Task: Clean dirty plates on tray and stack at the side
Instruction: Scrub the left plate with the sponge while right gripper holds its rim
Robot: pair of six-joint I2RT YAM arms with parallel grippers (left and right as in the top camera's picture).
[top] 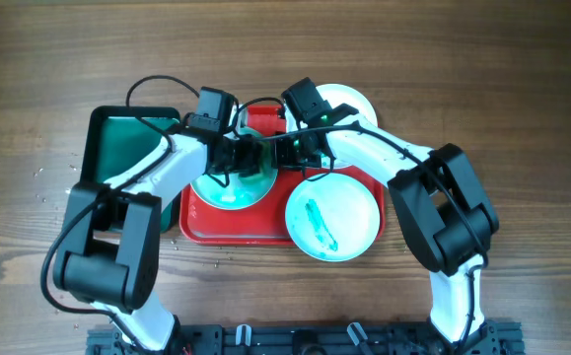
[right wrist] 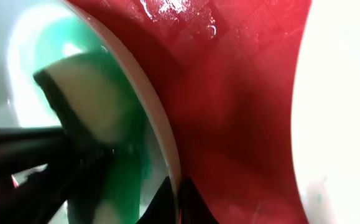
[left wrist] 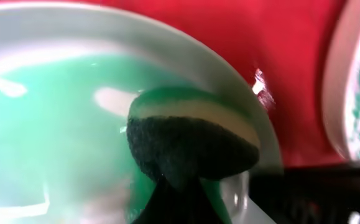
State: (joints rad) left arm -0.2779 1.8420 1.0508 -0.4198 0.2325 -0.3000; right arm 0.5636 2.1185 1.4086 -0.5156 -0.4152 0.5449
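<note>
- The bench (top: 522, 79) shows open wood on the right and along the bottom of the overhead view. I judge that the easiest room for a stack.
- The red tray (top: 250, 229) sits mid-frame, and any plate leaving it must be lifted over its raised rim. A green tray (top: 117, 138) lies just beside its left edge, closing off that side.
- The step in hand is scrubbing. The teal-filmed plate (top: 228, 192) lies in the tray's left half, with both arms meeting over it.
- The smeared plate (top: 349, 212) overhangs the tray's lower right corner and is not yet wiped. The clean-looking plate (top: 349, 102) lies at upper right, partly hidden by the right arm.
- The sponge (left wrist: 192, 140) rests on the filmed plate near its rim.
- The left claw (top: 250, 156) is closed around the sponge.
- The right claw (right wrist: 173, 196) seems pinched onto that plate's rim, steadying it, though blur leaves this uncertain.
- Next the sponge needs to sweep off the remaining film. The two wrists sit close together, so strokes have little room.
</note>
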